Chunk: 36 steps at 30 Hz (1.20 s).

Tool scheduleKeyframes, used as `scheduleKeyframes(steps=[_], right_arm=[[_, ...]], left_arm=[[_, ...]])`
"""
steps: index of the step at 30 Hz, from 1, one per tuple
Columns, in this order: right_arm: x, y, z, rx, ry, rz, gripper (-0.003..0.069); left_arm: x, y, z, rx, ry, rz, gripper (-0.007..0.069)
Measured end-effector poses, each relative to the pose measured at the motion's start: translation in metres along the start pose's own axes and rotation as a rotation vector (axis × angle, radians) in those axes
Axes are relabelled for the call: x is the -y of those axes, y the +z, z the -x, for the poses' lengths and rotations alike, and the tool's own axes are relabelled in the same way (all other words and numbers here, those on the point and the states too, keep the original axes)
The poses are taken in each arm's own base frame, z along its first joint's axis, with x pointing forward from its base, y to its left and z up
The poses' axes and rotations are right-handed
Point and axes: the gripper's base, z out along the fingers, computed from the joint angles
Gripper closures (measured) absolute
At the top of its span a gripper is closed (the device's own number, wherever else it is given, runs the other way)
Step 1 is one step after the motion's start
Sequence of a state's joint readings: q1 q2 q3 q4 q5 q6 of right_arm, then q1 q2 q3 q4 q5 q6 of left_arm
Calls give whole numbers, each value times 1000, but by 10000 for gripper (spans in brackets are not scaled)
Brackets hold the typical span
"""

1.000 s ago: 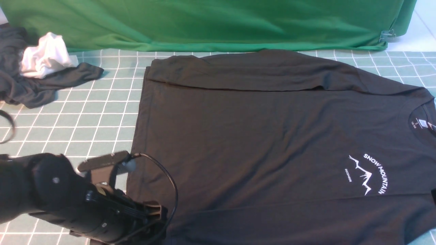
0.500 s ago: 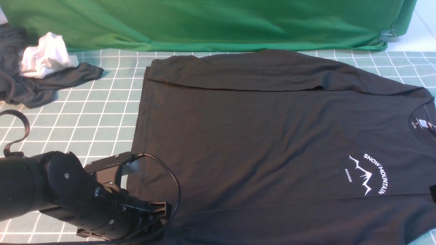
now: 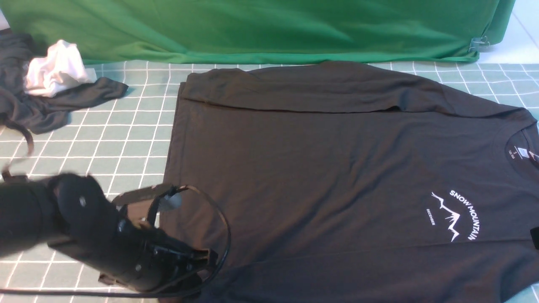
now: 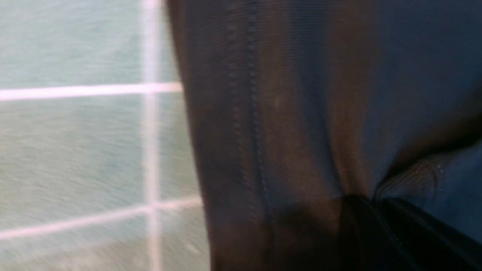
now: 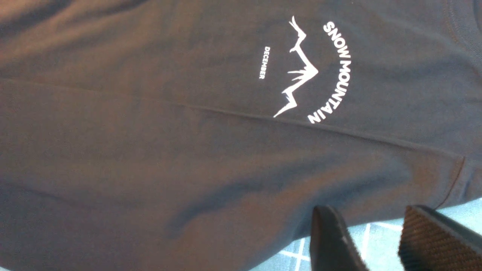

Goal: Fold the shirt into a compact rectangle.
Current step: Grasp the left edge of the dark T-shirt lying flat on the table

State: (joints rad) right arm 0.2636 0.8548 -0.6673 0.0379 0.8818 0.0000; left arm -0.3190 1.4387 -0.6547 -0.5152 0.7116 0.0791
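The black long-sleeved shirt (image 3: 320, 168) lies flat on the table, hem to the left and neck to the right. Its white "SNOW MOUNTAIN" print (image 3: 457, 214) faces up. The far sleeve (image 3: 303, 90) is folded across the body. My left gripper (image 3: 205, 264) is low at the hem's near-left corner. In the left wrist view the left gripper (image 4: 361, 205) is a single dark mass with fabric and a ribbed cuff (image 4: 414, 178) bunched at its tip. My right gripper (image 5: 369, 212) stands open over bare table just off the shirt's near edge (image 5: 339, 188), below the print (image 5: 320, 71).
A smaller dark garment (image 3: 46, 107) with a white cloth (image 3: 54, 69) on it lies at the far left. A green drape (image 3: 261, 29) hangs along the table's back edge. The checked tablecloth (image 3: 122, 139) shows left of the shirt. The left arm's cable (image 3: 223, 248) loops over the hem.
The left arm has shifted slightly right and away from me at the hem corner, and its cable loop swung with it. The shirt lies much as before.
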Motion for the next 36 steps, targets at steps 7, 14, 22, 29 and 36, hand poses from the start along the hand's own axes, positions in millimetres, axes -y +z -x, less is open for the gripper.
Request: scheduleKeyframes(steps=[7,14,22,29,36], right_arm=[[0,0,0,-2,0,0,398],[0,0,0,-2,1,1,398],[0,0,0,-2,1,1,398],[0,0,0,-2,2,2,398],[0,0,0,-2,2,2,398]], left_arm=[[15,-33,9,58,65,-18,611],[4,-12,5,-3,40,22,609],[-1,1,5,-57,-16,44,496],[13,-32,18,-22,74,57,235],[-14,-31,-5,-60,-30,271,156]])
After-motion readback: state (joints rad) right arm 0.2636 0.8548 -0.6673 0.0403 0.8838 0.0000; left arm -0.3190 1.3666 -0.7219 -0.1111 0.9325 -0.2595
